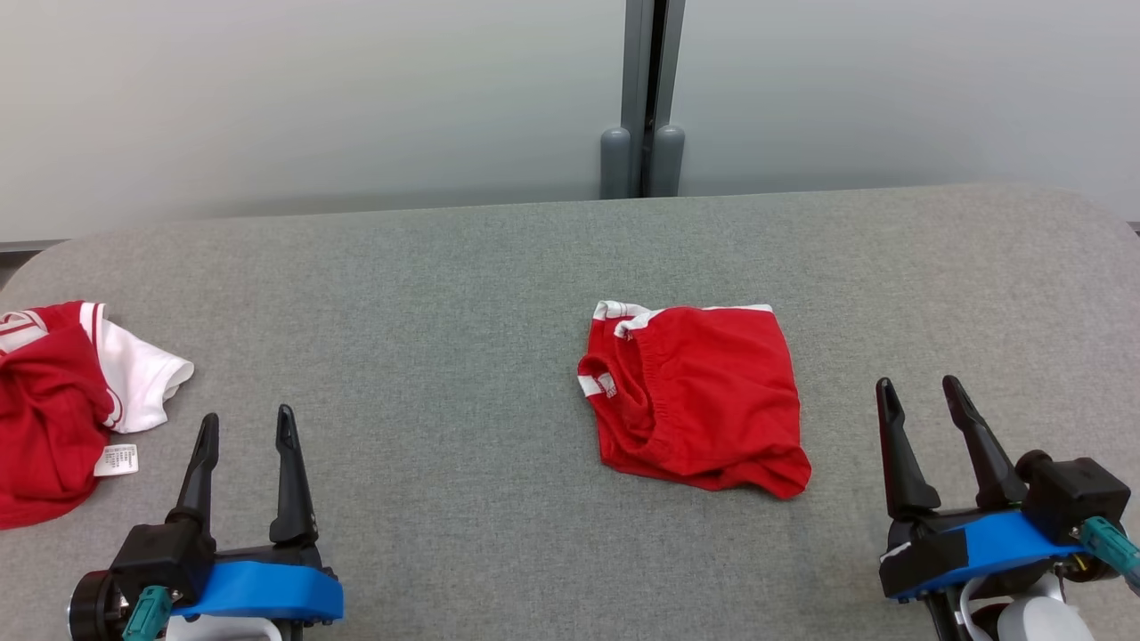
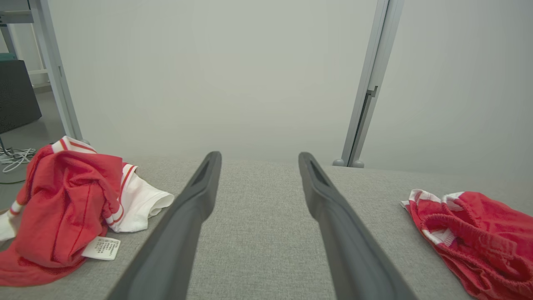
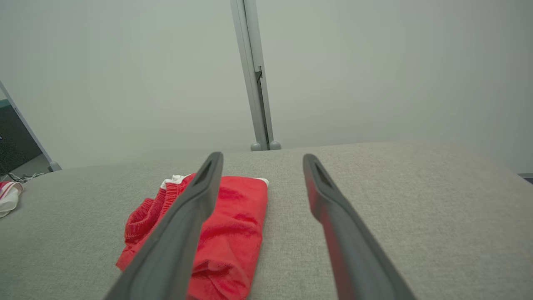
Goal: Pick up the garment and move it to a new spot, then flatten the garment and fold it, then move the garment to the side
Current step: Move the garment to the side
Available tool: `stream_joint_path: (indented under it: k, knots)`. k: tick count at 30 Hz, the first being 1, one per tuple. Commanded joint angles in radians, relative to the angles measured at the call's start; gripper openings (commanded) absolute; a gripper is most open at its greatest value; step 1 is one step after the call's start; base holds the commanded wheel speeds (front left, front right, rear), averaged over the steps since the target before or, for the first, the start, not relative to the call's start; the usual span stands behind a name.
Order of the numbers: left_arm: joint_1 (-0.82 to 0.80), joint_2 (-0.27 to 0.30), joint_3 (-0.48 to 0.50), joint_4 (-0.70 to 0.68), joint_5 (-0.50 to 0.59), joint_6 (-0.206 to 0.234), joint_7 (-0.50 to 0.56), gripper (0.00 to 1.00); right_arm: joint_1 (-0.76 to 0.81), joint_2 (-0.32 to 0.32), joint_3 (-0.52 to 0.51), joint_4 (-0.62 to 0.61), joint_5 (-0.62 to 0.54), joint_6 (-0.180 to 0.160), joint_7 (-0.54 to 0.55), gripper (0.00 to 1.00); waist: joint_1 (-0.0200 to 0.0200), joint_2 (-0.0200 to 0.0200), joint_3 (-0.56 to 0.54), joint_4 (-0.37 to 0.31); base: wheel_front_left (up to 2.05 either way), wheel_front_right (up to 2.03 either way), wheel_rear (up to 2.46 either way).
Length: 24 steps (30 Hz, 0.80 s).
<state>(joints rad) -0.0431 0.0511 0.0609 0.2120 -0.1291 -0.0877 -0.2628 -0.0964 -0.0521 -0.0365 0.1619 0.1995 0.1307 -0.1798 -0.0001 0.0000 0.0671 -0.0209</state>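
1. Right of centre in the head frame, on the grey table (image 1: 427, 294): red shorts (image 1: 695, 396), rumpled and loosely doubled, waistband toward frame left, white trim along the top edge; nothing holds them
2. Left gripper (image 1: 248, 416), lower left: fingers spread, nothing between them. Right gripper (image 1: 917, 384), lower right: also spread and empty, near the shorts' lower right corner but apart from it
3. Step, by my judgement: the first pick-up, not yet begun
4. To do it well: use the right gripper, the nearer one. Come down on a raised fold (waistband ridge or lower right corner) and pinch through the layers. Lift clear before carrying so the hem does not drag, and set down on bare table away from the frame's left edge
5. Count: garments 2 (shorts; red-and-white shirt (image 1: 53, 409) at the left edge, carrying 1 white label (image 1: 117, 459)); grippers 2; fingers 4; table 1
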Motion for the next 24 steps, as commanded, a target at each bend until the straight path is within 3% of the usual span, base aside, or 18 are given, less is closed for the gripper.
stream_joint_path:
  k: [1, 6, 14, 19, 24]
  knots:
    - [0.006, -0.001, 0.001, -0.001, 0.003, 0.004, -0.003, 1.00, 0.001, 0.001, -0.004, 0.004, -0.008, 0.000, 0.004, 1.00, 0.0001, 0.0000, 0.001, 0.000, 0.00, 0.00, 0.00]
    - [-0.013, 0.000, 0.000, -0.002, 0.000, 0.002, -0.003, 1.00, -0.068, -0.001, -0.002, 0.000, 0.026, 0.000, 0.028, 1.00, 0.0001, 0.0000, 0.017, 0.007, 0.00, 0.00, 0.00]
    - [-0.062, -0.001, -0.017, -0.008, -0.011, 0.002, -0.003, 1.00, -0.252, -0.030, 0.054, 0.040, -0.012, 0.000, 0.110, 1.00, 0.0001, 0.0000, 0.073, 0.034, 0.00, 0.00, 0.00]
    - [-0.100, 0.000, -0.037, -0.005, -0.026, 0.007, -0.002, 1.00, -0.341, -0.042, 0.050, 0.168, -0.031, 0.000, 0.165, 1.00, 0.0001, 0.0000, 0.108, 0.062, 0.00, 0.00, 0.00]
    - [-0.129, -0.001, -0.062, -0.006, -0.042, 0.016, -0.003, 1.00, -0.373, -0.053, 0.021, 0.327, -0.037, 0.000, 0.146, 1.00, 0.0001, 0.0000, 0.134, 0.095, 0.00, 0.00, 0.00]
